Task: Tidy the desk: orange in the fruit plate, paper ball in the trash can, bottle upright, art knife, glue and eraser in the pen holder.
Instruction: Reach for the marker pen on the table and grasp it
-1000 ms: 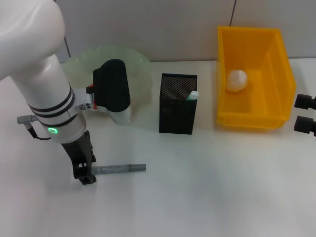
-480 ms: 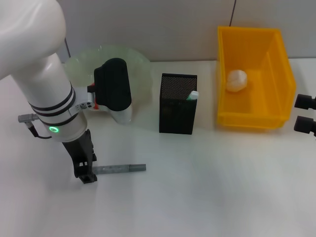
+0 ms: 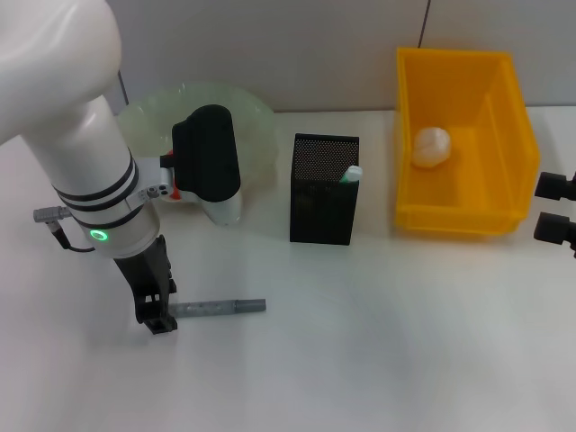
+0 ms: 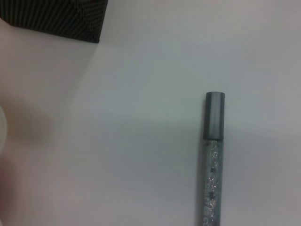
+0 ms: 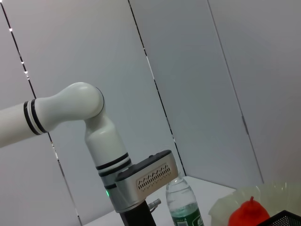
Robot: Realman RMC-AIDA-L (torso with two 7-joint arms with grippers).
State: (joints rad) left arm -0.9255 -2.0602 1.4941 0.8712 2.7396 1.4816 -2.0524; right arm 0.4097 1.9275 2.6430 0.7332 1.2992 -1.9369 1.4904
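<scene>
A grey pen-shaped stick with a cap [image 3: 220, 308], glittery along its body [image 4: 214, 155], lies flat on the white desk; I cannot tell whether it is the art knife or the glue. My left gripper [image 3: 157, 317] is down on the desk at the stick's left end. The black mesh pen holder [image 3: 322, 207] holds a green item with a white top [image 3: 350, 174]. The paper ball [image 3: 431, 146] lies in the yellow trash can [image 3: 504, 99]. The bottle [image 5: 181, 207] stands upright beside my left arm. The orange [image 5: 248, 214] sits in the pale green fruit plate [image 3: 256, 135]. My right gripper [image 3: 556, 207] is parked open at the right edge.
The left arm's black wrist housing [image 3: 207, 157] hangs over the plate's front and hides the bottle in the head view. A corner of the pen holder [image 4: 61, 19] shows in the left wrist view. Grey wall panels stand behind the desk.
The left arm has shifted only very slightly. The grey stick lies where it was, and the right arm has not moved.
</scene>
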